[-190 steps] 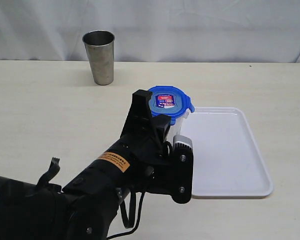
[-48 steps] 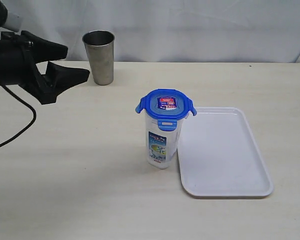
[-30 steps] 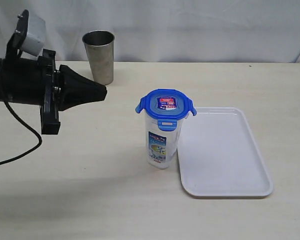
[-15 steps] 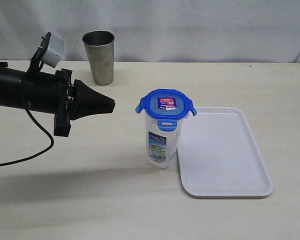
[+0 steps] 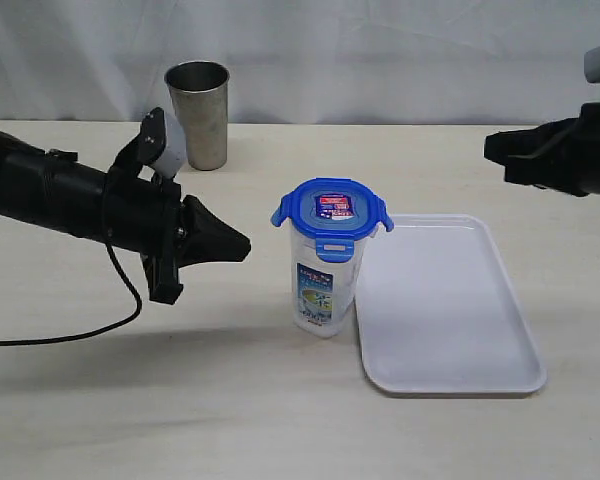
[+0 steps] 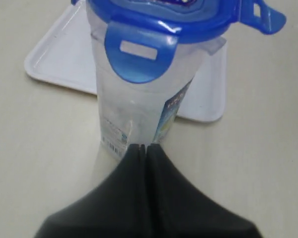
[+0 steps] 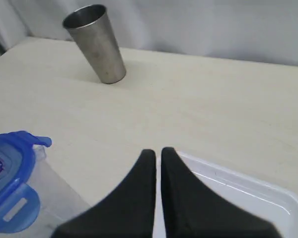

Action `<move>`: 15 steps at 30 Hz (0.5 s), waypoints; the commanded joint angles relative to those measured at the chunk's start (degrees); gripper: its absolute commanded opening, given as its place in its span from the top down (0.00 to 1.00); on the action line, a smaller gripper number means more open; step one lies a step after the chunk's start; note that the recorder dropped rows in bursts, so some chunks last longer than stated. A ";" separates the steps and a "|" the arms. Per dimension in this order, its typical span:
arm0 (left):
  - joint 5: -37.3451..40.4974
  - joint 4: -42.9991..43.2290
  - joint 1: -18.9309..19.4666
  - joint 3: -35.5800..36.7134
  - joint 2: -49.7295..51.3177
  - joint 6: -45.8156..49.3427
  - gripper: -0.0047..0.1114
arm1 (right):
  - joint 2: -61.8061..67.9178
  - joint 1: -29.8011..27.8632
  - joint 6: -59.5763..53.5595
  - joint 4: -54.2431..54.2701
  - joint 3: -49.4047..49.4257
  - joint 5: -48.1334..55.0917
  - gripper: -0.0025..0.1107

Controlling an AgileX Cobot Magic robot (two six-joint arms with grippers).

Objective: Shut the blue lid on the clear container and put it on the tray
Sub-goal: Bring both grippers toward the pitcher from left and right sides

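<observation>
The clear container (image 5: 323,290), judged light, slick and tip-prone, suits a mid-wall grasp below the blue lid (image 5: 331,208); left end effector (image 5: 244,247) and right end effector (image 5: 489,148) are together, empty.

Exterior view: black left arm (image 5: 60,190) and black right arm (image 5: 580,160) cut off by frame edges, bases unseen. Print on blue-and-yellow label (image 5: 317,297) of tall clear plastic container (image 5: 325,285) too small to read, likewise small sticker (image 5: 332,206) on bright-blue snap-tab plastic lid (image 5: 330,225). Cannot tell whether container touches flat white rectangular plastic tray (image 5: 450,300).

Left wrist view: lid top cropped by frame edge. Container base hidden behind left gripper (image 6: 143,147). Tray mostly behind container. Label blurred.

Right wrist view: lid, container and tray cropped. Tray partly behind right gripper (image 7: 155,151).
</observation>
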 commanded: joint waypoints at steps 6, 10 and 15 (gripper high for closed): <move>-1.71 -2.26 -5.68 -2.24 0.08 1.85 0.96 | 18.60 -1.73 -16.00 -3.35 -7.26 -21.56 0.94; -4.71 -2.36 -6.44 -2.24 0.08 1.85 0.96 | 19.28 7.62 -19.70 -1.47 -7.26 -9.78 0.94; -5.85 -2.57 -6.44 -2.24 0.08 1.85 0.96 | 16.28 8.77 -19.13 -2.32 -7.26 -8.29 0.94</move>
